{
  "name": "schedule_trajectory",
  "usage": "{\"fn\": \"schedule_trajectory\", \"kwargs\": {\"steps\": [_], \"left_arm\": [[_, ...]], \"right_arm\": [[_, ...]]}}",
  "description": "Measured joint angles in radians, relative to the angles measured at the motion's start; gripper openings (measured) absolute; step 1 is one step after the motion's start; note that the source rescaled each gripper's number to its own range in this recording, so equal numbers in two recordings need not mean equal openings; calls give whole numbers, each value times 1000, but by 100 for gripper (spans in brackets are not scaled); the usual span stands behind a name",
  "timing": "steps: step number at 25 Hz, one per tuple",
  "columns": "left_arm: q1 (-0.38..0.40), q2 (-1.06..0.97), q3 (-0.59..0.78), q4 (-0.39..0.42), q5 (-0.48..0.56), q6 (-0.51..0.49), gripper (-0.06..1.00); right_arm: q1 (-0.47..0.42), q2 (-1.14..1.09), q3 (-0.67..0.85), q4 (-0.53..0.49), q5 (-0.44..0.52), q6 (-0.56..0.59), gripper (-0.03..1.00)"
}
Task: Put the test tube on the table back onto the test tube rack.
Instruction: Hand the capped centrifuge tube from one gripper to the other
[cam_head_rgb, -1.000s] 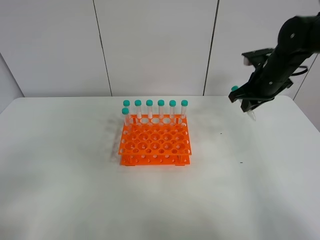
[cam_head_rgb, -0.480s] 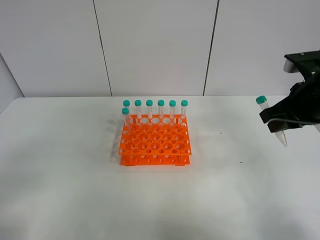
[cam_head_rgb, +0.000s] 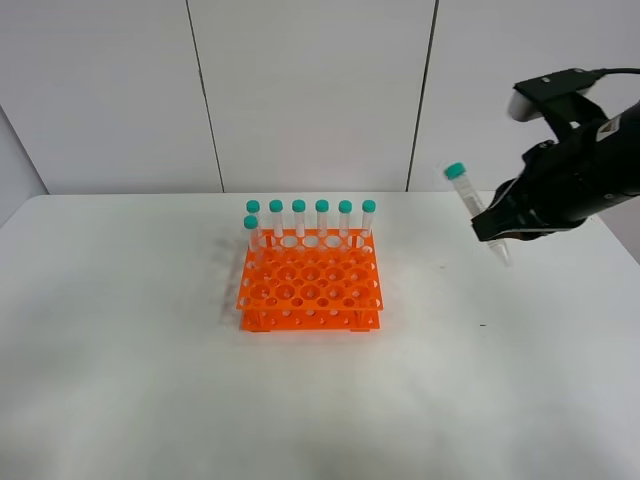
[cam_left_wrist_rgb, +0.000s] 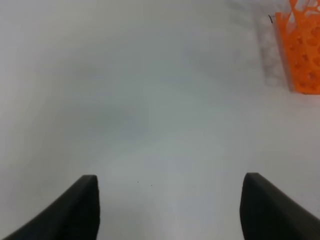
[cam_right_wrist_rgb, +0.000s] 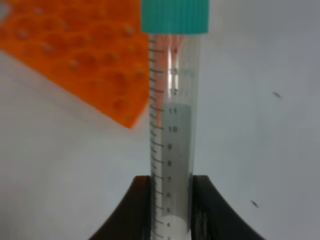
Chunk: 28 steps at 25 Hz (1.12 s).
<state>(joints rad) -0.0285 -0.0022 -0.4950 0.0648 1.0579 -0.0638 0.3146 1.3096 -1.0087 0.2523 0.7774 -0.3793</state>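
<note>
**Tube clamped in the right jaws, clear of the surface**

The right jaws are closed on the tube (cam_head_rgb: 468, 202), pinching its lower barrel from both sides. Its teal cap (cam_right_wrist_rgb: 174, 15) juts well beyond them, and the pointed tip (cam_head_rgb: 503, 258) shows on their other side. The tube hangs tilted above the surface (cam_head_rgb: 520, 380), cap leaning toward the rack (cam_head_rgb: 310, 285). The rack sits well apart from these jaws, with seven capped tubes (cam_head_rgb: 322, 218) at its far side. The left jaws stand wide apart over the surface, a rack corner well ahead of them.
</note>
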Motion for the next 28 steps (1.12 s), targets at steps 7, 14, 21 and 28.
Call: {"fn": "schedule_trajectory", "kwargs": {"steps": [7, 14, 21, 28], "left_arm": [[0, 0, 0, 0, 0, 0, 89], [0, 0, 0, 1, 0, 0, 89], [0, 0, 0, 1, 0, 0, 89], [0, 0, -1, 8, -1, -4, 89]], "right_arm": [[77, 35, 42, 198, -23, -307, 0], [131, 79, 154, 495, -67, -611, 0], [194, 164, 154, 618, -125, -642, 0], [194, 174, 156, 676, -144, -683, 0]]}}
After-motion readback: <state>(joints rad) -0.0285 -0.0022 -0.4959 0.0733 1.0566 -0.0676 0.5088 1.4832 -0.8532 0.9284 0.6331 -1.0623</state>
